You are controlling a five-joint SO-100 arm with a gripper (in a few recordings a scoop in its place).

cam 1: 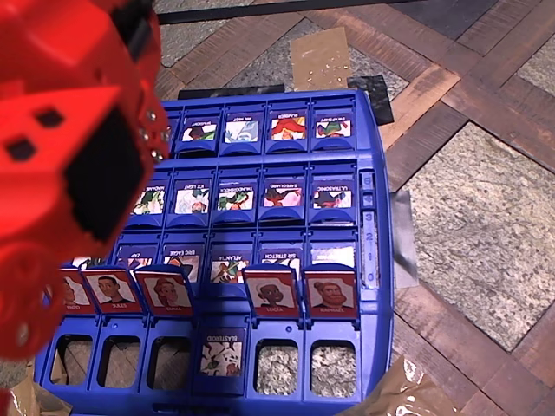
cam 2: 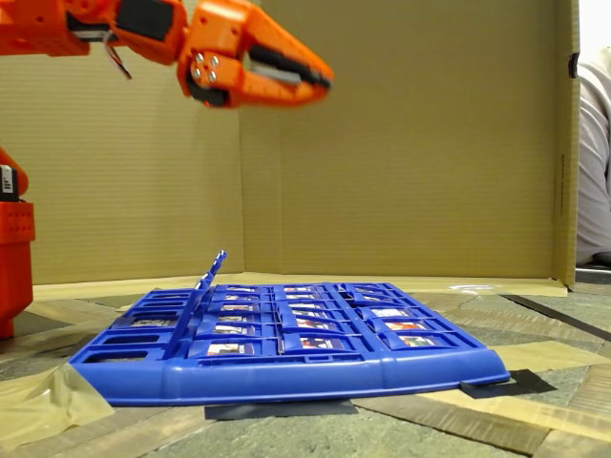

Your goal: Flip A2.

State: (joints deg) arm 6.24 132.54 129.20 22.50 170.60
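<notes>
A blue game board (cam 1: 375, 260) lies flat on the floor, and a row of red-framed portrait tiles stands upright near its lower edge in the overhead view. A2 (cam 1: 113, 290) is, as far as I can tell, the second one from the left, showing a dark-haired portrait; its label is too small to read. The blue BLASTEROID tile (cam 1: 224, 355) lies flipped down in the same row. In the fixed view my orange gripper (cam 2: 320, 78) hangs high above the board (cam 2: 286, 377) with its jaws together and nothing in them. The upright row (cam 2: 205, 281) is far below it.
My arm's body (cam 1: 69, 156) covers the board's left columns in the overhead view. Cardboard walls (cam 2: 430, 143) stand behind the board. Tape patches (cam 1: 403, 247) hold the board's edges down. A person's sleeve (cam 2: 597, 172) shows at the right edge.
</notes>
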